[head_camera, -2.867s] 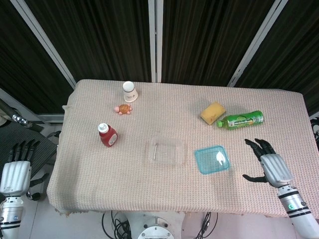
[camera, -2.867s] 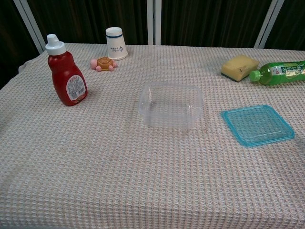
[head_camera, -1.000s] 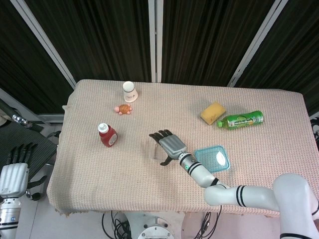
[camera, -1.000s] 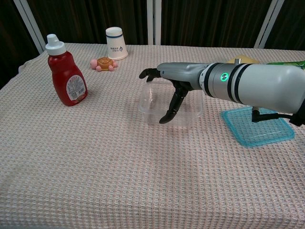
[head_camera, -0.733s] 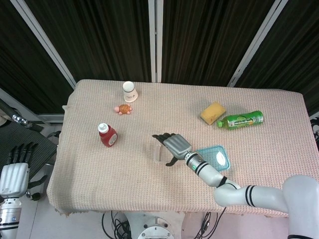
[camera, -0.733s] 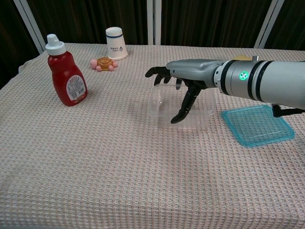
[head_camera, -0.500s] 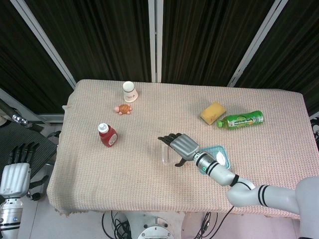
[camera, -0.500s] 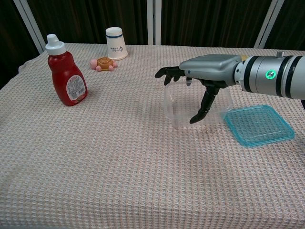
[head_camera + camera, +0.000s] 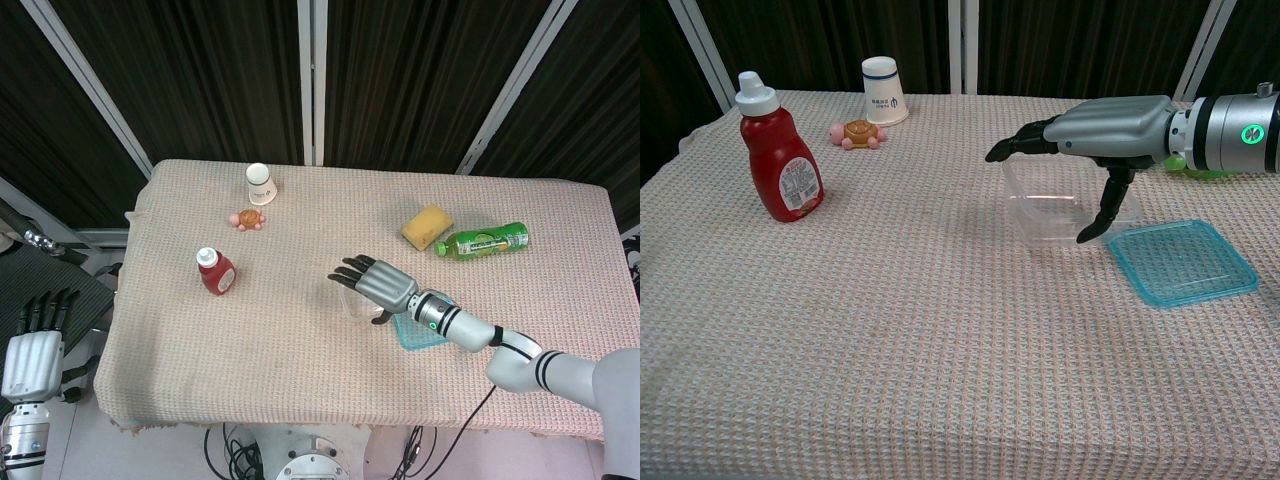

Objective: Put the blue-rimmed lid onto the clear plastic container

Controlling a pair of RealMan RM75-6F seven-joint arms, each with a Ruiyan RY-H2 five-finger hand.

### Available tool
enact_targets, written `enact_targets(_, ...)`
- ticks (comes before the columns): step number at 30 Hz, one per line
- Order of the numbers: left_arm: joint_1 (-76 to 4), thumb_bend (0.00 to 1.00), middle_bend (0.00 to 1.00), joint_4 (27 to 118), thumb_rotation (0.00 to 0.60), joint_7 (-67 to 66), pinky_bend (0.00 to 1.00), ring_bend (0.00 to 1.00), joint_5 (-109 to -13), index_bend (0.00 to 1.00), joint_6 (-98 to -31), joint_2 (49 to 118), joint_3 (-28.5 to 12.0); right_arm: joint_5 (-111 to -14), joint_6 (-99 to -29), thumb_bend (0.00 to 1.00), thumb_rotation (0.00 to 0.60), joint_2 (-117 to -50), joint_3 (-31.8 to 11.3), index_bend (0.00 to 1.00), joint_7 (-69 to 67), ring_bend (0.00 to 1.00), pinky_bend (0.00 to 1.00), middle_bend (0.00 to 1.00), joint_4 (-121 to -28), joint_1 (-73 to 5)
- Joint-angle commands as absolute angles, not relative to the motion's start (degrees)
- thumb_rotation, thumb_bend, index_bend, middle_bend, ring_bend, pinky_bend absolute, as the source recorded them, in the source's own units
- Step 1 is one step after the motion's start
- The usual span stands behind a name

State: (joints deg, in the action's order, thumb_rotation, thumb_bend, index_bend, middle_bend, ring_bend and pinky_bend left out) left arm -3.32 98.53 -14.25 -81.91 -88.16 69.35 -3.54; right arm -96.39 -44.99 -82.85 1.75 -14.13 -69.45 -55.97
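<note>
Head view: right hand (image 9: 380,284) over container (image 9: 362,304), covering most of it; lid (image 9: 412,330) partly hidden under wrist. Left hand (image 9: 32,352) off tabletop (image 9: 200,360) edge, low left, fingers spread, holding nothing.
Chest view: left hand out of frame. Right hand (image 9: 1110,132) palm down over container (image 9: 1065,205), fingers (image 9: 1025,140) pointing left, thumb hooked down at near wall. Lid (image 9: 1180,262) flat on tabletop just right of container.
</note>
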Motion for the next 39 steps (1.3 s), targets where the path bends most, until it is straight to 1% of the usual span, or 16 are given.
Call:
enact_targets(1, -3.2, 0.00, 0.06, 98.9, 0.600, -14.7, 0.00, 0.00, -82.0, 0.11, -88.3, 69.3, -3.5, -96.2, -43.9, 0.00, 0.600, -81.9, 2.4, 0.00, -14.0, 0.00, 0.00, 0.00, -70.4, -56.4)
enact_targets(5, -3.0, 0.00, 0.06, 98.8, 0.600, -14.3, 0.00, 0.00, -82.1, 0.11, -88.6, 69.2, -3.5, -94.1, -44.6, 0.00, 0.600, -78.7, 2.6, 0.00, -11.8, 0.00, 0.00, 0.00, -74.3, -54.5)
enact_targets(8, -2.9, 0.00, 0.06, 98.1, 0.600, -13.4, 0.00, 0.00, -82.3, 0.11, -88.6, 69.3, -3.4, -91.8, -48.5, 0.00, 0.600, -74.9, 2.9, 0.00, -9.5, 0.00, 0.00, 0.00, -78.6, -50.6)
enact_targets(12, -3.1, 0.00, 0.06, 96.7, 0.600, -12.0, 0.00, 0.00, -82.6, 0.11, -88.3, 69.6, -3.4, -88.4, -56.1, 0.00, 0.600, -68.8, 4.1, 0.00, -8.0, 0.00, 0.00, 0.00, -85.3, -43.1)
enact_targets(16, -3.5, 0.00, 0.06, 95.5, 0.600, -10.8, 0.00, 0.00, -82.9, 0.11, -87.7, 70.0, -3.6, -86.3, -59.9, 0.00, 0.600, -66.2, 6.0, 0.00, -8.6, 0.00, 0.00, 0.04, -87.4, -37.4)
enact_targets(19, -4.1, 0.00, 0.06, 95.1, 0.600, -10.5, 0.00, 0.00, -83.3, 0.11, -87.1, 70.4, -3.6, -86.6, -59.4, 0.00, 0.600, -67.3, 7.1, 0.00, -10.9, 0.00, 0.00, 0.10, -85.9, -35.7)
enact_targets(21, -4.3, 0.00, 0.06, 94.9, 0.600, -10.6, 0.00, 0.00, -83.7, 0.11, -86.9, 70.6, -3.6, -87.0, -57.6, 0.00, 0.600, -68.7, 7.6, 0.00, -11.4, 0.00, 0.00, 0.12, -84.0, -35.7)
enact_targets(26, -4.2, 0.00, 0.06, 94.9, 0.600, -10.6, 0.00, 0.00, -83.6, 0.11, -87.0, 70.7, -3.5, -86.8, -52.5, 0.00, 0.600, -72.3, 7.5, 0.00, -11.4, 0.00, 0.00, 0.13, -79.9, -36.9)
enact_targets(30, -3.9, 0.00, 0.06, 95.0, 0.600, -10.5, 0.00, 0.00, -83.4, 0.11, -87.3, 70.6, -3.4, -86.9, -49.9, 0.00, 0.600, -75.0, 6.9, 0.00, -11.7, 0.00, 0.00, 0.16, -76.6, -37.8)
enact_targets(39, -3.9, 0.00, 0.06, 95.4, 0.600, -10.9, 0.00, 0.00, -83.1, 0.11, -87.0, 70.3, -3.5, -88.3, -49.2, 0.00, 0.600, -77.4, 6.1, 0.00, -13.0, 0.00, 0.00, 0.14, -73.2, -38.1)
